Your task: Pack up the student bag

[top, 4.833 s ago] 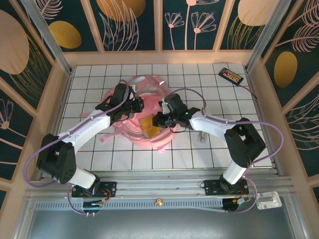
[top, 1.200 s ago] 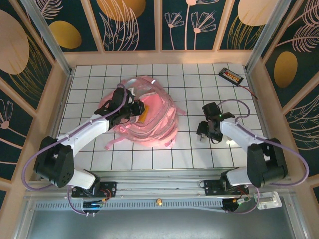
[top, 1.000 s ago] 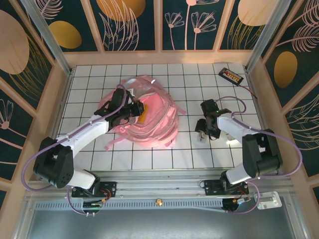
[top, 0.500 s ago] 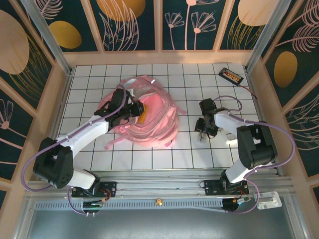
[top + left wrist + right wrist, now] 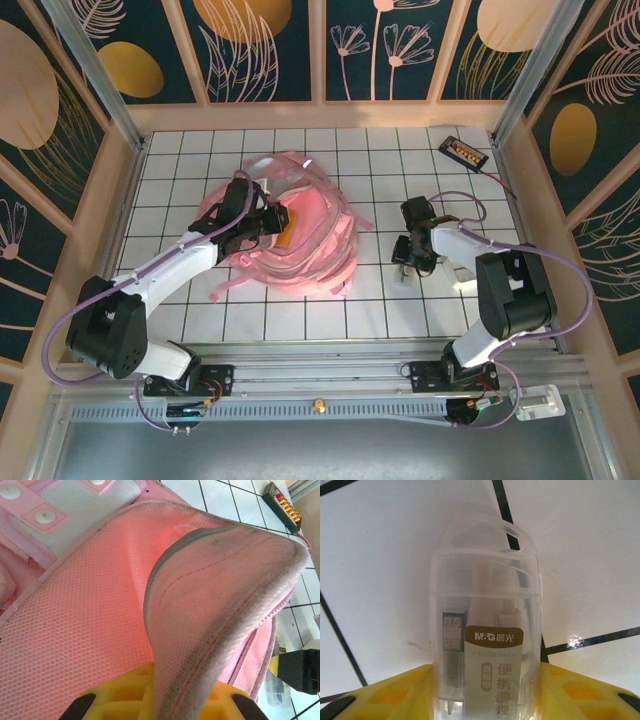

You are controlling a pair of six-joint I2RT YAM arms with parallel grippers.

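Right wrist: right pincer is open around a clear lead case, no grip yet; left pincer clamps student bag open.

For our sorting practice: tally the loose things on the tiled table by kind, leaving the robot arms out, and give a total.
Pink student bag: 1
Clear plastic case: 1
Small black device: 1
White object: 1
Total: 4

we log: student bag soft pink mesh cloth, matt, rough weave; its edge strip smoother grey fabric | clear case glossy see-through plastic; its label looks like paper | table glossy white tile, we think
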